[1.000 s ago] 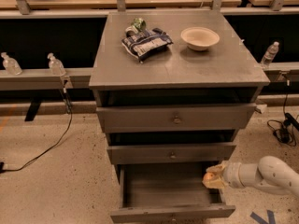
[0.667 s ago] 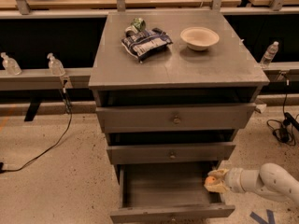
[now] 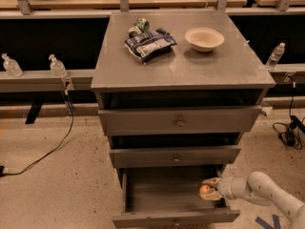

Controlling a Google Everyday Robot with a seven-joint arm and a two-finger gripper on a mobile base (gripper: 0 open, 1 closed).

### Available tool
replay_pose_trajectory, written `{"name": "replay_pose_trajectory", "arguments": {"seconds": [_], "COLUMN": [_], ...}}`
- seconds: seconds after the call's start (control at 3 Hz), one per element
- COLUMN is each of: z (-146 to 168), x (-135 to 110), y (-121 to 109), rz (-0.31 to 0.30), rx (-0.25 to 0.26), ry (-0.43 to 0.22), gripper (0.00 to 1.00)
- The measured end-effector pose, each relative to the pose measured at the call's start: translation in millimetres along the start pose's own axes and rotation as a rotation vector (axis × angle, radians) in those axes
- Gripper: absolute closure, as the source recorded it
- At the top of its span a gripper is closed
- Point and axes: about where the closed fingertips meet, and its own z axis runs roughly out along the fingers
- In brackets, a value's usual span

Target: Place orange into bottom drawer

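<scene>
The orange is a small round fruit held between the pale fingers of my gripper. The gripper reaches in from the right on a white arm and sits low inside the open bottom drawer, at its right side. The drawer is pulled out toward the camera; its grey front shows at the bottom edge. The drawer floor to the left of the orange is bare.
Two upper grey drawers with round knobs are slightly pulled out. On the cabinet top lie a chip bag, a green item and an off-white bowl. Cables run on the floor left and right. Bottles stand on a side ledge.
The gripper with the orange has moved down and a little left, deeper into the bottom drawer. The arm has sunk lower.
</scene>
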Motion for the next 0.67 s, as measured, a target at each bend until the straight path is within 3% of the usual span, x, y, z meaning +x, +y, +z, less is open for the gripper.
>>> {"name": "replay_pose_trajectory", "arguments": {"seconds": [0.33, 0.67], "z": [31, 44], "x": [-1, -6], "y": [-15, -22], "rz": [-0.013, -0.029], "rx": [-0.021, -0.031], "ry": [-0.087, -0.124], "gripper": [1.00, 1.00]}}
